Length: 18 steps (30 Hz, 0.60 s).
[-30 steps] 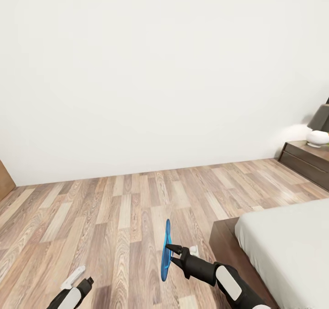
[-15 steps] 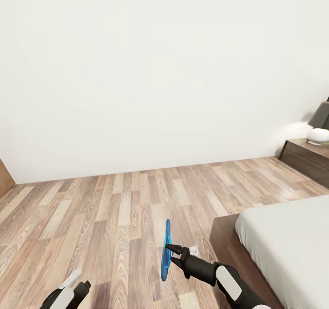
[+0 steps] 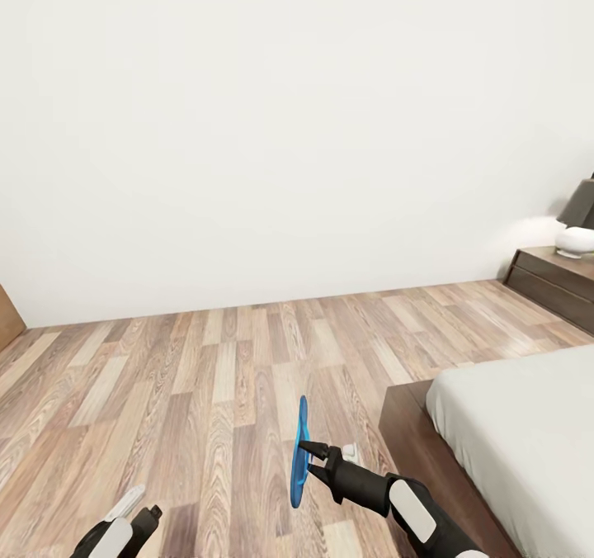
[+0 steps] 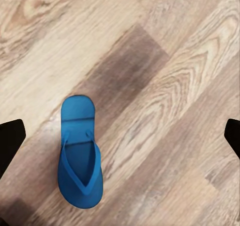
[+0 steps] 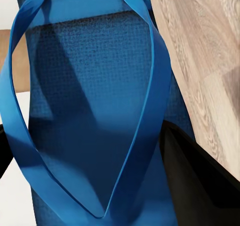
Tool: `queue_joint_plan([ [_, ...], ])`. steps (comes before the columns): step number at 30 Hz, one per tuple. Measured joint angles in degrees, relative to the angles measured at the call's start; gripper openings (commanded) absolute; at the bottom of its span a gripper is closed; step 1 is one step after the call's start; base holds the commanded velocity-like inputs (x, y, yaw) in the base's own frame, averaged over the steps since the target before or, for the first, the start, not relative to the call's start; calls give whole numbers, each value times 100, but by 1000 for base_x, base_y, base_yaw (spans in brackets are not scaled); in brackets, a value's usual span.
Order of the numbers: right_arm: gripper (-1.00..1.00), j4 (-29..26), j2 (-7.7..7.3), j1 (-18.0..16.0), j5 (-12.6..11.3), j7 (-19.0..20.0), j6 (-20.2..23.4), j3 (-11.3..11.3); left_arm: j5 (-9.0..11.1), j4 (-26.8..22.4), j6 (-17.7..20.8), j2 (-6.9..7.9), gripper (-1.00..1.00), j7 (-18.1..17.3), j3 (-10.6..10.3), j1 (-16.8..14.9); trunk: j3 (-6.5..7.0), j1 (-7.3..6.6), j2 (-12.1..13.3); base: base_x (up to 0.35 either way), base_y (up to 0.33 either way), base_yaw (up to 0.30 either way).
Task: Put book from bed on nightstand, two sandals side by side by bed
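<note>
My right gripper [image 3: 304, 451] is shut on one bright-blue sandal [image 3: 301, 446], which hangs on edge above the wood floor just left of the bed's foot corner. Up close, its sole and straps [image 5: 90, 100] sit against a dark finger [image 5: 200, 181]. The other sandal [image 4: 80, 153] lies flat, straps up, on the planks under my left gripper [image 4: 120, 138], whose fingers [image 4: 9, 141] are spread wide at either side, apart from it. That left gripper [image 3: 142, 522] sits low at the near left. The bed [image 3: 520, 442] is at the right. The book is out of view.
A dark nightstand [image 3: 554, 284] stands against the wall at the far right, carrying a lamp [image 3: 580, 205] and a white dish [image 3: 575, 240]. The bed's brown frame [image 3: 406, 426] juts out close to my right arm. Wood floor [image 3: 206, 376] runs to the white wall.
My left gripper has dropped lower and to the left. The camera has shifted slightly, sliding the nightstand toward the picture's right edge. The right gripper still holds the sandal.
</note>
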Motion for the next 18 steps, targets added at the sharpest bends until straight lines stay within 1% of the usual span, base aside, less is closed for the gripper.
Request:
queue_joint_plan([
  [18, -100, -4, -3, 0, 1, 21, -1, -2, 0, -8, 0, -3, 100, 0, 0, 1, -323, 395, -722, 0, 0, 0],
])
